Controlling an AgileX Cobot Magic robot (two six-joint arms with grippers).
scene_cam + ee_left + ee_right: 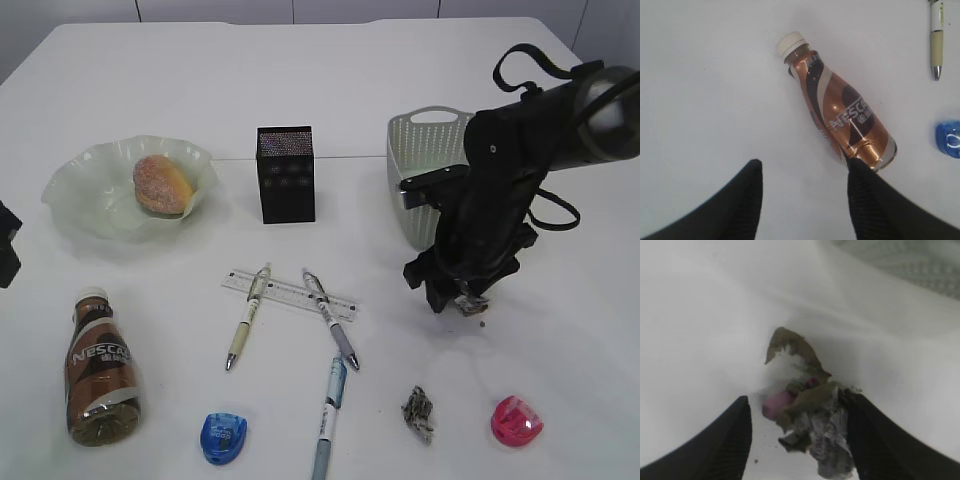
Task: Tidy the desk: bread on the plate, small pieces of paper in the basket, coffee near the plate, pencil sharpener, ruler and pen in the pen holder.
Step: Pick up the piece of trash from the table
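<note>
Between parted right jaws, paper scrap [810,425].

white table [560,360]

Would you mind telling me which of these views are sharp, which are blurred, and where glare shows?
Exterior view: sharp and evenly lit, with soft shadows beside the pen holder. Left wrist view: mostly sharp, with bright glare spots on the coffee label. Right wrist view: soft focus; the paper scrap is blurred, and the basket behind is a haze.
</note>
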